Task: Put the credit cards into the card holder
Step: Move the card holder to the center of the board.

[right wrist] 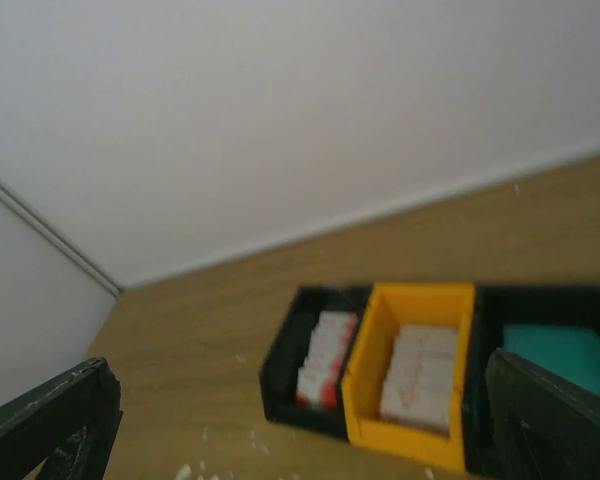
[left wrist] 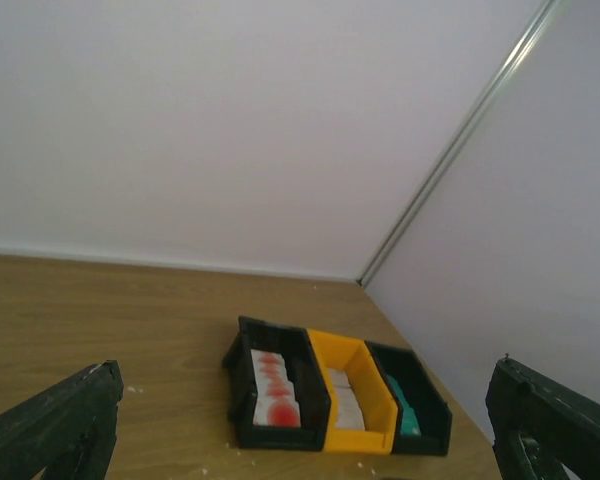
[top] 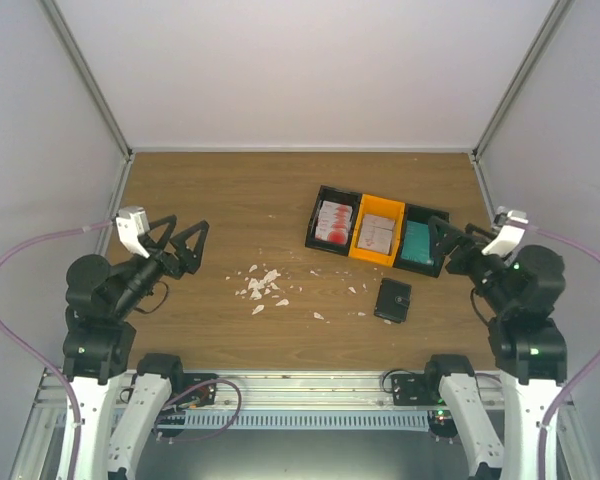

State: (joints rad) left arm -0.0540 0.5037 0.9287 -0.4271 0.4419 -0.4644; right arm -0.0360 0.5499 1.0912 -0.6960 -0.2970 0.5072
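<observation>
The credit cards stand in three joined bins at the back right of the table: red-and-white cards point(top: 335, 222) point(left wrist: 275, 392) point(right wrist: 322, 365), whitish cards point(top: 377, 233) point(left wrist: 344, 400) point(right wrist: 417, 380) and teal cards point(top: 416, 243) point(left wrist: 404, 410) point(right wrist: 555, 352). The card holder point(top: 392, 299), a small black wallet, lies closed on the wood in front of the bins and appears in neither wrist view. My left gripper point(top: 189, 224) hangs open over the left of the table, far from the bins. Just right of the teal bin, my right gripper point(top: 440, 242) is open. Neither holds anything.
The cards sit in a black bin point(top: 325, 195), a yellow bin point(top: 380, 208) and another black bin point(top: 425, 213). White crumbs point(top: 260, 285) are scattered mid-table. Pale walls close in the back and both sides.
</observation>
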